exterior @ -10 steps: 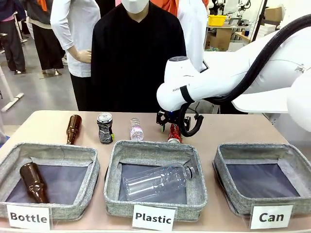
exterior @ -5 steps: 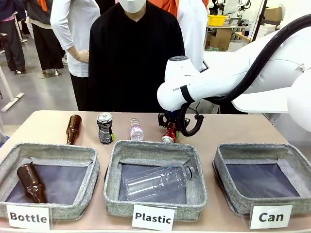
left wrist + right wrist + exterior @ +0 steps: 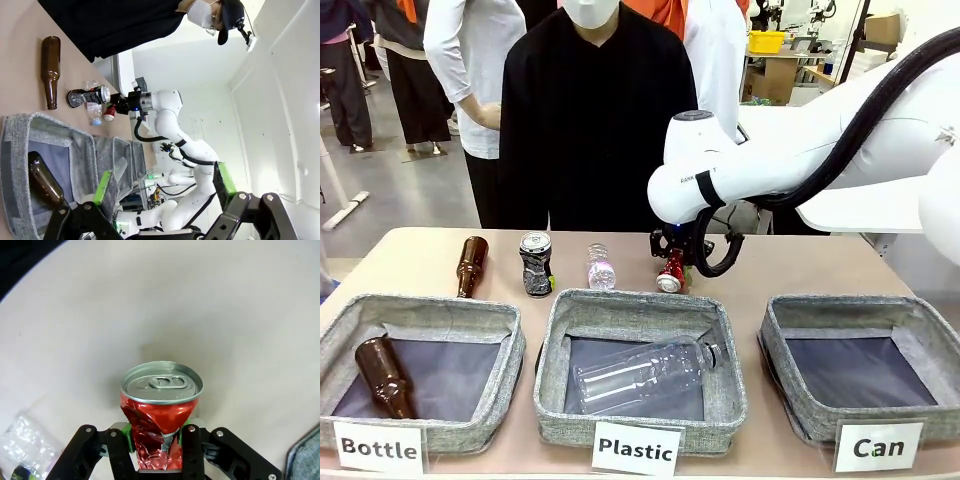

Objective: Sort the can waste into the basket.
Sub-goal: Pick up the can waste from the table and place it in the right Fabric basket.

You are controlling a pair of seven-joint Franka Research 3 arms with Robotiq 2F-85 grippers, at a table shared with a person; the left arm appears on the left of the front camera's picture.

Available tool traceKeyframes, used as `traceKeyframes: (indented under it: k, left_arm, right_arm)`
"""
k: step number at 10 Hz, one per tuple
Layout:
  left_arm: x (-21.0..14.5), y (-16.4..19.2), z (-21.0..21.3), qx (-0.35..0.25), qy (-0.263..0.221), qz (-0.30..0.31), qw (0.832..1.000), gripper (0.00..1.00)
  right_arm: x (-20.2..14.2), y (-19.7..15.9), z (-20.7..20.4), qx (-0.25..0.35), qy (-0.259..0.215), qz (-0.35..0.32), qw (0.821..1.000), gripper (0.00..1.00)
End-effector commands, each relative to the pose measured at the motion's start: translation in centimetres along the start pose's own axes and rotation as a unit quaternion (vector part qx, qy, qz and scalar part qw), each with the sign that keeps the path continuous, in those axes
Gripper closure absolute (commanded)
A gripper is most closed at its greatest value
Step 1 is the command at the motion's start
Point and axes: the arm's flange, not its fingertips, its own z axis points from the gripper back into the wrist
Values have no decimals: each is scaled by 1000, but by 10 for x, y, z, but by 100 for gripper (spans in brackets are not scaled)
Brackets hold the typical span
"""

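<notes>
Red can (image 3: 160,405), crushed, is pinched at its dented body between the right fingers (image 3: 192,447), which are closed narrow on it. It is behind the middle basket (image 3: 620,303), well apart from the "Can" basket (image 3: 790,318). The right arm (image 3: 770,160) reaches from the right over the bench (image 3: 420,250), wrist bent down. The left fingers (image 3: 223,180) stand wide, holding nothing.
</notes>
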Motion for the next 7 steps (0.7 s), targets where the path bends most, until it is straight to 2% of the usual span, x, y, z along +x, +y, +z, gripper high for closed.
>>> traceKeyframes:
  k: [1,3,5,7]
  left_arm:
    - [1,-6,7,-15,-15,-1,1000,0]
    - [1,-6,7,-15,-15,-1,1000,0]
    - [1,-6,7,-15,-15,-1,1000,0]
    - [1,-6,7,-15,-15,-1,1000,0]
  right_arm:
    - [-4,-38,32,17,14,-3,1000,100]
    - [-11,-101,92,37,21,-1,999,100]
    - [-36,-192,150,62,24,42,997,100]
    - [-62,-263,174,85,15,118,989,100]
